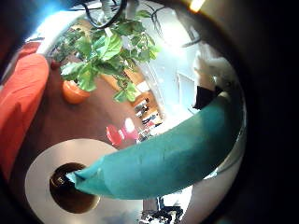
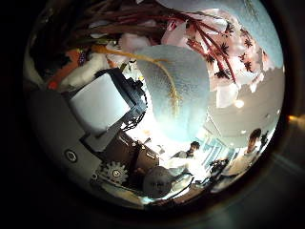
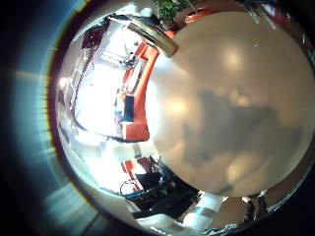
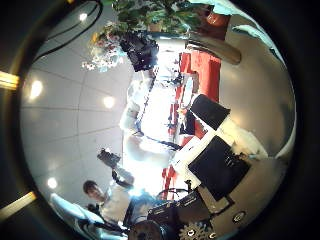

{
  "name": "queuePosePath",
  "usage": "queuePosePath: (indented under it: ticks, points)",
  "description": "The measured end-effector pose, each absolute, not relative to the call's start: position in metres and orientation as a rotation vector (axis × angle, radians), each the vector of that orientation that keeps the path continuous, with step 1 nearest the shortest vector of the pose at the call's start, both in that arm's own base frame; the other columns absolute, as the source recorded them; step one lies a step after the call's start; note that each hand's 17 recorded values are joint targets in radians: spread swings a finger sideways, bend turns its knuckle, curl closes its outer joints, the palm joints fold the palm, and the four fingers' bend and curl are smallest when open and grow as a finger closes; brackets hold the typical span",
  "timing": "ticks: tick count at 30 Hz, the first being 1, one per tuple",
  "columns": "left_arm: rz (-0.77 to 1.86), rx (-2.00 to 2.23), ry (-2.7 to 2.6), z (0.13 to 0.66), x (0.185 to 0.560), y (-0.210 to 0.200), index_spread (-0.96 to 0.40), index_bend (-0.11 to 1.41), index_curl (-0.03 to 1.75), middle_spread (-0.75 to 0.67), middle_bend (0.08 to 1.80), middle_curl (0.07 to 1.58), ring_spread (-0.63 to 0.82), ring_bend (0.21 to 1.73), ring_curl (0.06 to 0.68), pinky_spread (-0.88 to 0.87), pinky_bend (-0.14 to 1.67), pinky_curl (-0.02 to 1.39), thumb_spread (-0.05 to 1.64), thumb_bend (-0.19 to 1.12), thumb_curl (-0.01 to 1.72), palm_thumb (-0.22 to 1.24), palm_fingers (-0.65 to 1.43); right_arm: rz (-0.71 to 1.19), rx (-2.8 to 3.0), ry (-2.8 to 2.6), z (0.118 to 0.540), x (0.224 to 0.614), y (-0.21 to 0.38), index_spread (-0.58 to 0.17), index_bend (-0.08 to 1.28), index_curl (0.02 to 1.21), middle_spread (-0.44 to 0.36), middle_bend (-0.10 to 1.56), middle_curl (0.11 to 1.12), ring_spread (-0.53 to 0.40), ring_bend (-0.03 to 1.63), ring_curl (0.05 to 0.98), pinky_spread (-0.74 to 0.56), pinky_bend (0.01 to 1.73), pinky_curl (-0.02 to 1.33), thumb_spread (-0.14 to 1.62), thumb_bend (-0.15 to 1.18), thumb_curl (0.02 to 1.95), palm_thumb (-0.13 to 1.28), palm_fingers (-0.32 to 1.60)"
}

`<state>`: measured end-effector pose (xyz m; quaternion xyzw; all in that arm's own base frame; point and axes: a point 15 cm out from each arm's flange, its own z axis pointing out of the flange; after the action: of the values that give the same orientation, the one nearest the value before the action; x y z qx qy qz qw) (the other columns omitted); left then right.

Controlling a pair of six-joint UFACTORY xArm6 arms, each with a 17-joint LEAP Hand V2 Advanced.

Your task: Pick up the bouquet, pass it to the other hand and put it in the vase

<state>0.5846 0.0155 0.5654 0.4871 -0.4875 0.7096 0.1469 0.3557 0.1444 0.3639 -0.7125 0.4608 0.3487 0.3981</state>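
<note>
In the left little finger side palm view the bouquet's wrapped stem [image 1: 163, 154] slants down, its tip inside the dark mouth of the round vase [image 1: 42, 173] just beneath. The left thumb side palm view shows the bouquet's flowers [image 2: 205, 38] and paper wrap [image 2: 176, 86] close against the palm, with my left hand's fingers [image 2: 110, 100] curled beside the wrap. My right hand [image 4: 215, 150] lies low over the table [image 3: 226, 108], fingers relaxed and holding nothing. Far off in the right thumb side palm view, the left hand with the bouquet [image 4: 125, 45] shows small.
A leafy potted plant [image 1: 98, 56] and a long couch [image 1: 23, 98] stand on the floor beyond the vase. The table's surface [image 4: 265, 90] runs along beside the right hand.
</note>
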Motion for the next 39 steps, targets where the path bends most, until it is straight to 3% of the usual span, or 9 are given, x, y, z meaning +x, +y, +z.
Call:
queuePosePath:
  ticks: [6,8,10,12,15,18,23,26,39]
  points:
    - [2.007,1.350,-1.398,0.563,0.578,0.006,-0.76,0.32,1.31,-0.47,1.11,0.82,-0.46,1.29,0.450,-0.60,1.15,0.65,0.97,-0.05,0.64,0.65,0.95,0.882,-1.803,1.167,0.364,0.356,0.144,-0.351,0.23,0.45,-0.161,0.45,0.42,-0.142,0.86,0.337,0.37,0.57,0.36,1.01,-0.02,0.51,0.78,0.44]
    - [1.991,1.327,-1.401,0.562,0.574,0.003,-0.75,0.32,1.29,-0.46,1.09,0.82,-0.46,1.20,0.435,-0.59,1.00,0.62,0.97,-0.06,0.59,0.56,0.65,0.882,-1.803,1.167,0.364,0.356,0.144,-0.352,0.23,0.45,-0.145,0.45,0.42,-0.146,0.86,0.335,0.37,0.57,0.35,1.01,-0.02,0.51,0.78,0.45]
    - [1.983,1.320,-1.403,0.561,0.573,0.001,-0.71,0.34,1.27,-0.43,1.05,0.81,-0.39,1.11,0.422,-0.45,0.81,0.61,0.97,-0.06,0.56,0.48,0.32,0.882,-1.803,1.167,0.364,0.356,0.144,-0.352,0.22,0.45,-0.134,0.44,0.42,-0.149,0.86,0.334,0.37,0.57,0.35,1.01,-0.02,0.51,0.78,0.45]
    - [1.976,1.310,-1.415,0.561,0.571,-0.001,-0.63,0.31,1.22,-0.27,0.78,0.74,-0.19,1.04,0.396,-0.15,0.65,0.57,0.95,-0.09,0.52,0.37,-0.10,0.884,-1.802,1.168,0.364,0.356,0.144,-0.354,0.22,0.45,-0.127,0.44,0.42,-0.151,0.86,0.333,0.37,0.57,0.34,1.00,-0.02,0.51,0.78,0.46]
    - [1.946,1.281,-1.433,0.558,0.563,-0.006,-0.46,0.12,1.10,0.04,0.50,0.61,0.10,0.93,0.320,0.16,0.57,0.48,0.93,-0.08,0.47,0.25,-0.30,0.884,-1.802,1.168,0.364,0.356,0.144,-0.356,0.22,0.45,-0.120,0.44,0.42,-0.152,0.86,0.330,0.37,0.56,0.33,1.00,-0.02,0.51,0.78,0.46]
    - [1.921,1.295,-1.452,0.552,0.559,0.000,-0.25,0.03,0.91,0.30,0.34,0.48,0.33,0.80,0.256,0.43,0.49,0.40,0.90,-0.06,0.42,0.16,-0.30,0.882,-1.803,1.165,0.364,0.356,0.144,-0.356,0.22,0.45,-0.117,0.43,0.42,-0.152,0.86,0.328,0.37,0.56,0.32,1.00,-0.02,0.51,0.78,0.47]
    - [1.918,1.344,-1.435,0.543,0.558,0.018,-0.08,0.04,0.67,0.48,0.24,0.40,0.50,0.68,0.206,0.58,0.40,0.34,0.87,-0.04,0.38,0.11,-0.26,0.878,-1.805,1.162,0.365,0.356,0.144,-0.357,0.22,0.46,-0.150,0.42,0.42,-0.153,0.85,0.323,0.37,0.56,0.30,1.00,-0.02,0.51,0.78,0.48]
    - [1.885,1.393,-1.432,0.531,0.557,0.030,-0.04,0.05,0.57,0.52,0.21,0.38,0.55,0.64,0.192,0.60,0.36,0.32,0.86,-0.04,0.37,0.10,-0.23,0.878,-1.807,1.162,0.364,0.356,0.144,-0.352,0.22,0.46,-0.186,0.42,0.42,-0.154,0.85,0.322,0.37,0.56,0.29,1.00,-0.02,0.51,0.78,0.49]
    - [1.889,1.473,-1.422,0.523,0.538,0.073,0.01,0.10,0.29,0.56,0.17,0.29,0.63,0.52,0.167,0.62,0.26,0.29,0.85,-0.03,0.35,0.10,-0.15,0.871,-1.802,1.164,0.364,0.356,0.141,-0.353,0.22,0.47,-0.128,0.42,0.43,-0.168,0.85,0.317,0.37,0.55,0.24,1.00,-0.02,0.51,0.78,0.52]
